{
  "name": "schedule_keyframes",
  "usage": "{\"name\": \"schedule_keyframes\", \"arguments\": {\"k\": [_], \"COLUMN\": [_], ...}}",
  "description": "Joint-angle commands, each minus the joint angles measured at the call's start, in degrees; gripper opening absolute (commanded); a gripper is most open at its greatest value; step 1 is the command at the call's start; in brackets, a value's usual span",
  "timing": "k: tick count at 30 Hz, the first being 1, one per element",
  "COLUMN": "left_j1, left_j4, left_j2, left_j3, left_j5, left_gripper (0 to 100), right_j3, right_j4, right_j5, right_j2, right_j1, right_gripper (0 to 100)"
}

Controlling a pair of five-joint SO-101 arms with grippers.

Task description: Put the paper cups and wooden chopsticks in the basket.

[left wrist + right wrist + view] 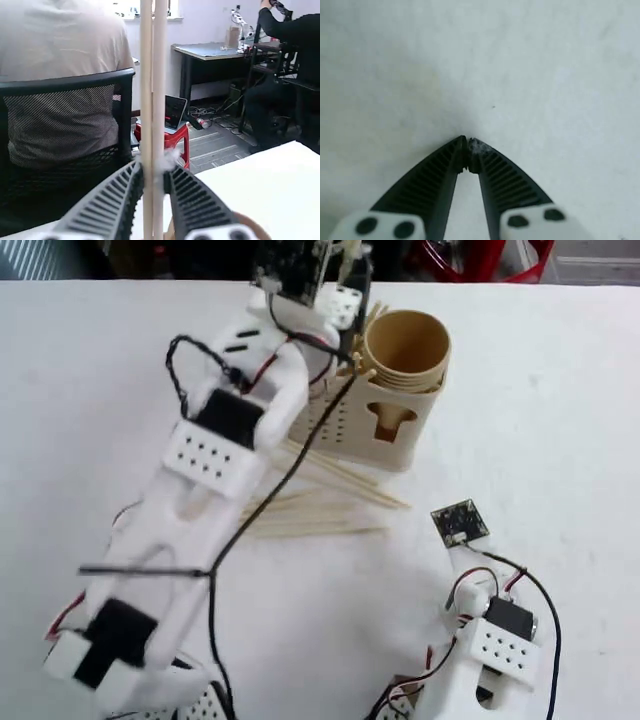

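Note:
My left gripper [152, 167] is shut on two wooden chopsticks [152, 75], which stand upright between its fingers. In the high view that gripper [345, 295] hangs at the back of the table, over the white perforated basket [385, 435]. A stack of tan paper cups [405, 348] stands in the basket, and a few chopstick ends [372, 318] stick up beside it. Several more chopsticks [320, 508] lie loose on the table in front of the basket. My right gripper [466, 142] is shut on nothing, close over bare white table.
The left arm [200, 490] stretches diagonally across the left half of the table. The right arm [490, 635] sits folded at the front right. A person in a black mesh chair [65, 100] sits beyond the table's far edge.

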Motion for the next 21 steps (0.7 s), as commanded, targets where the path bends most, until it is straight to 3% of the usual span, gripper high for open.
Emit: {"name": "schedule_keyframes", "arguments": {"k": [1,9,15,21], "left_j1": [-3.3,-4.4,-4.4,-4.4], "left_j4": [-1.6,7.8,9.6,10.6], "left_j2": [6.6,10.7,10.7,10.5], "left_j3": [-9.6,-18.0,-17.8,-17.8], "left_j5": [5.1,6.7,6.9,6.6], "left_gripper": [2,2,10,8], "right_j3": [-0.3,-0.3,-0.3,-0.3], "right_j4": [-0.8,-0.8,-0.8,-0.8], "right_j5": [0.3,0.3,0.3,0.3], "right_j2": [-0.5,-0.5,-0.5,-0.5], "right_j1": [0.1,0.1,0.1,0.1], "right_gripper": [1.7,1.7,1.7,1.7]}}
